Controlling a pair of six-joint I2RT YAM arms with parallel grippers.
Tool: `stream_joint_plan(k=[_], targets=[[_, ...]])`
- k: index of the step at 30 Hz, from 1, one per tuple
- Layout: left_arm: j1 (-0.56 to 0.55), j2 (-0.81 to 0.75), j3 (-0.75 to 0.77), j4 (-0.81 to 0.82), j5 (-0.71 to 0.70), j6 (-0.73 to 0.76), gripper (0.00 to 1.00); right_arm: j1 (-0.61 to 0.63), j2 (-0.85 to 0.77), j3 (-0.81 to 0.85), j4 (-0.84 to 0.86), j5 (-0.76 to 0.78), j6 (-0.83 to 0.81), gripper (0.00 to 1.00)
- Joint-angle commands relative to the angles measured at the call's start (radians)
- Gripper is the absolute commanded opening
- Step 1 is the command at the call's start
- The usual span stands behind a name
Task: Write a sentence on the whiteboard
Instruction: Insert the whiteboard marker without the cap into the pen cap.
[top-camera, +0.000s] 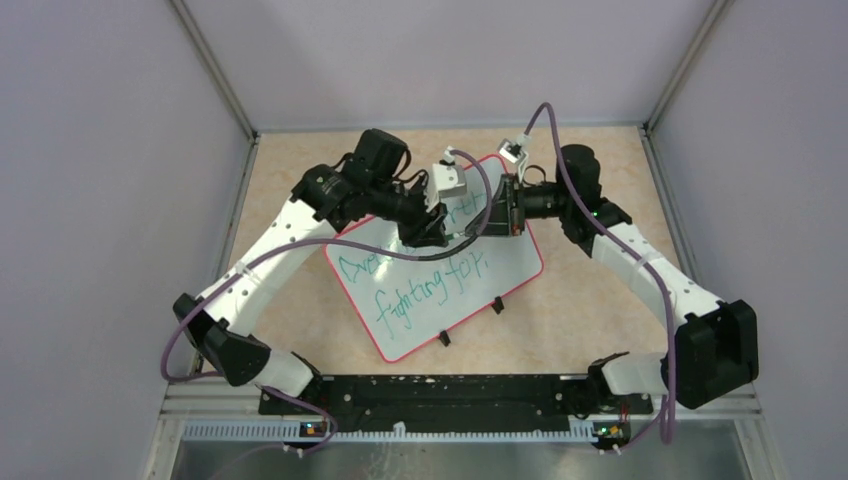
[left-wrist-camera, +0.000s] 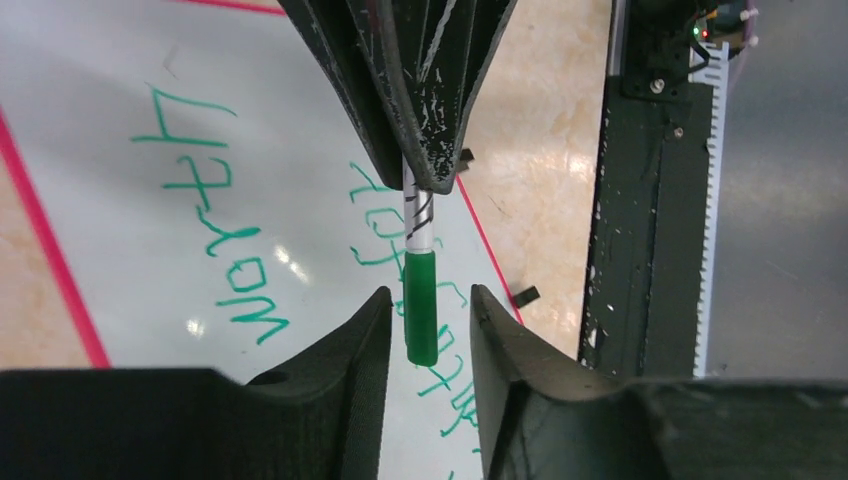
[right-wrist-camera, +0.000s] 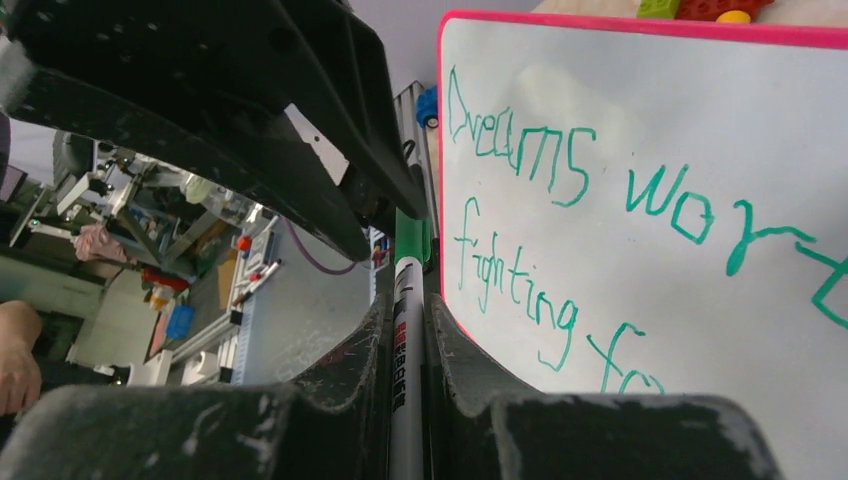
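Where the left arm reaches over the table (top-camera: 590, 300), the left gripper (left-wrist-camera: 430, 300) has its two fingers a little apart. One stands on each side of the green cap (left-wrist-camera: 421, 320), with small gaps showing. The cap sits on the end of the marker (left-wrist-camera: 420, 215). Under them, in the middle of the table, the whiteboard (top-camera: 505, 270) lies turned askew. The sentence (top-camera: 430, 285) on it is green and says "Dreams worth fighting for". From the right, the right gripper (right-wrist-camera: 405, 300) squeezes the marker's white body tight.
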Motion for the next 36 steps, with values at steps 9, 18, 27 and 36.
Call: stream_joint_plan(k=[9, 18, 27, 36], targets=[[0.024, -0.182, -0.099, 0.132, 0.019, 0.062, 0.65, -0.023, -0.003, 0.002, 0.185, -0.043, 0.134, 0.0], [0.01, -0.192, -0.171, 0.172, -0.112, 0.081, 0.61, 0.0, 0.002, 0.008, 0.176, -0.054, 0.142, 0.0], [-0.037, -0.157, -0.167, 0.185, -0.146, 0.068, 0.39, 0.021, 0.016, 0.005, 0.204, -0.05, 0.168, 0.0], [-0.059, -0.132, -0.164, 0.192, -0.148, 0.064, 0.19, 0.028, 0.023, 0.008, 0.212, -0.049, 0.176, 0.0]])
